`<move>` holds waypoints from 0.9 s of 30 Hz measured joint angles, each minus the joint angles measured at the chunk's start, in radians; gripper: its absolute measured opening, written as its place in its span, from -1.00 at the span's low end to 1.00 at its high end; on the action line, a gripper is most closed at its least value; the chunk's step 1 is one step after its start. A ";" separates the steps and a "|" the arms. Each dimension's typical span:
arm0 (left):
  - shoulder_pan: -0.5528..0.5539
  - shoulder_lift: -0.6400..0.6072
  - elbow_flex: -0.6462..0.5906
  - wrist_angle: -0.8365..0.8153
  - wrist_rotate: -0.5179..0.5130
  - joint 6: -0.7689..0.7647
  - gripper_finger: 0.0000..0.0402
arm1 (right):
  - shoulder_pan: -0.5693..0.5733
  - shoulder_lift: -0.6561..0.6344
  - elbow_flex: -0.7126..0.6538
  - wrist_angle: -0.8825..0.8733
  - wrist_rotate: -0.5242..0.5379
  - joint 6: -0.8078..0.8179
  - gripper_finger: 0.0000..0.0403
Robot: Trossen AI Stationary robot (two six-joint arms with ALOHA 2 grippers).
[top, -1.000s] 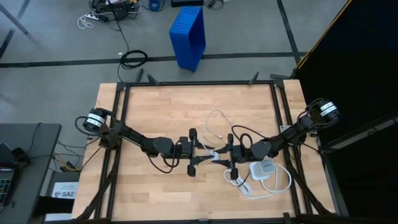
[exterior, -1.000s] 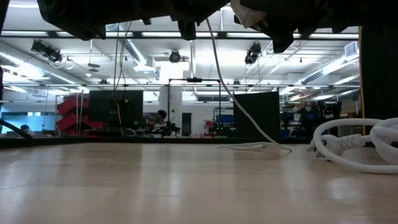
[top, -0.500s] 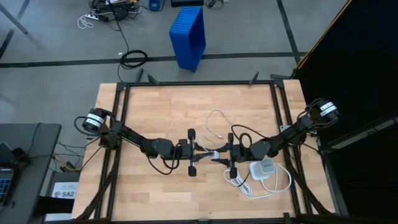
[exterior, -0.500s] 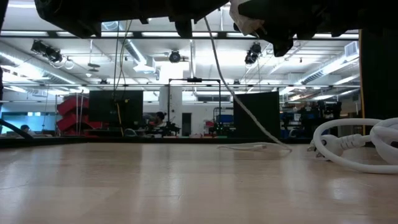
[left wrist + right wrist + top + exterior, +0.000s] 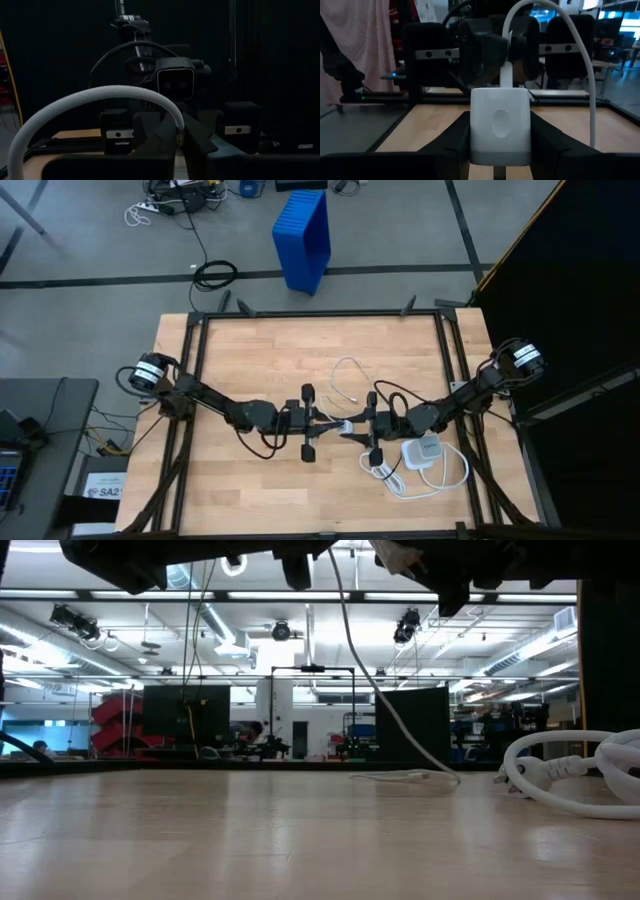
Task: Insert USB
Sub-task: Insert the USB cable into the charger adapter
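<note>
At mid-table my two grippers face each other, both lifted off the wood. My left gripper (image 5: 333,425) is shut on the plug end of the USB, a thin white cable (image 5: 372,690) that hangs in a slack curve to the table (image 5: 405,777). My right gripper (image 5: 358,430) is shut on a white rounded-square charger block (image 5: 501,122). The plug's white stem (image 5: 506,76) meets the block's far face; whether it is in the socket cannot be seen. My left gripper pinches the USB cable's plug end (image 5: 178,129) between its two fingers, coming level from the table's left. The cable arches up out of the hold (image 5: 100,95) and falls away slack; the plug is clear of the table. My right gripper pinches the charger block's two opposite sides (image 5: 476,127) between its two fingers (image 5: 547,137), level, from the table's right. The block is lifted clear and sits upright, its broad face with the oval mark toward the wrist camera.
A second white block (image 5: 425,450) lies on the table by the right arm with a thicker white cord (image 5: 442,478) coiled at the near right (image 5: 570,768). The thin cable's loop (image 5: 345,370) lies toward the far edge. A blue bin (image 5: 303,238) stands on the floor beyond.
My left gripper has shut on the USB's plug end in front of the charger block. Both hands have stayed about where they were, and the cable still hangs slack to the table.
</note>
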 joint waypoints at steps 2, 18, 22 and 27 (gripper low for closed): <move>0.000 0.001 -0.001 -0.002 0.000 0.000 -1.00 | -0.006 0.000 0.000 0.008 0.000 0.002 -0.45; 0.014 0.024 -0.003 0.027 0.010 -0.021 -1.00 | -0.051 0.000 0.014 0.014 -0.058 0.038 -0.45; 0.014 0.024 -0.003 0.025 0.016 -0.027 -1.00 | -0.054 0.000 0.014 0.014 -0.061 0.034 -0.45; 0.012 0.026 -0.006 0.041 0.016 0.017 -0.95 | -0.055 0.000 0.013 -0.002 -0.058 0.047 -0.45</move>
